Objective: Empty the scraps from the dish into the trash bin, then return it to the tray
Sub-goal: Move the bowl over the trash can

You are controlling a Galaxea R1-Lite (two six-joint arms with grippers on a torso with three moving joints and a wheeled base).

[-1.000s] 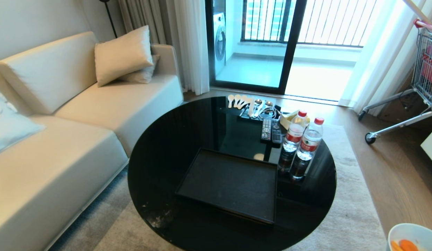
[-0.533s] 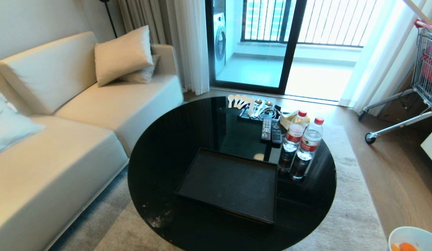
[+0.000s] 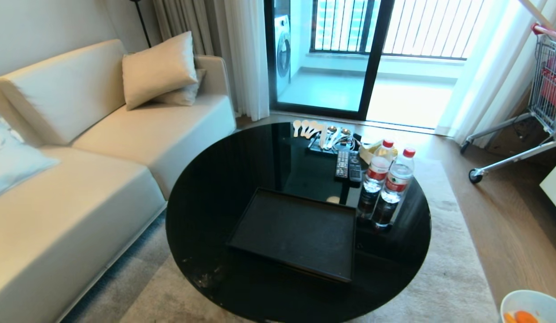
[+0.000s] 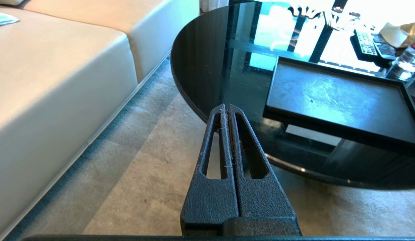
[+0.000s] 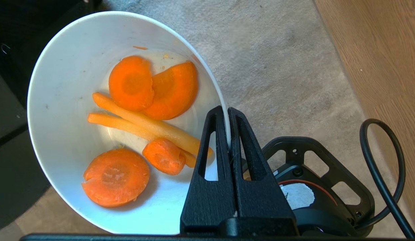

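The dish (image 5: 60, 100), a small white bowl, hangs over the carpet to the right of the table. My right gripper (image 5: 228, 112) is shut on its rim. The scraps (image 5: 150, 100), orange carrot slices and pale strips, lie inside it. In the head view only the dish's rim (image 3: 524, 298) and a few scraps (image 3: 522, 317) show in the bottom right corner. The black tray (image 3: 300, 233) lies bare on the round table, also seen in the left wrist view as the tray (image 4: 338, 97). My left gripper (image 4: 225, 107) is shut and holds nothing, low over the carpet by the table's edge. The trash bin is out of view.
The round black glass table (image 3: 215, 193) carries two water bottles (image 3: 390, 179), remotes (image 3: 348, 166) and spoons (image 3: 314, 130) at its far side. A cream sofa (image 3: 80, 179) runs along the left. A shopping cart (image 3: 547, 80) stands far right. A black cable (image 5: 381, 167) loops to the right of the dish.
The whole head picture has shifted slightly. The dish stays in the right gripper at the bottom right corner, and the left gripper has moved slightly.
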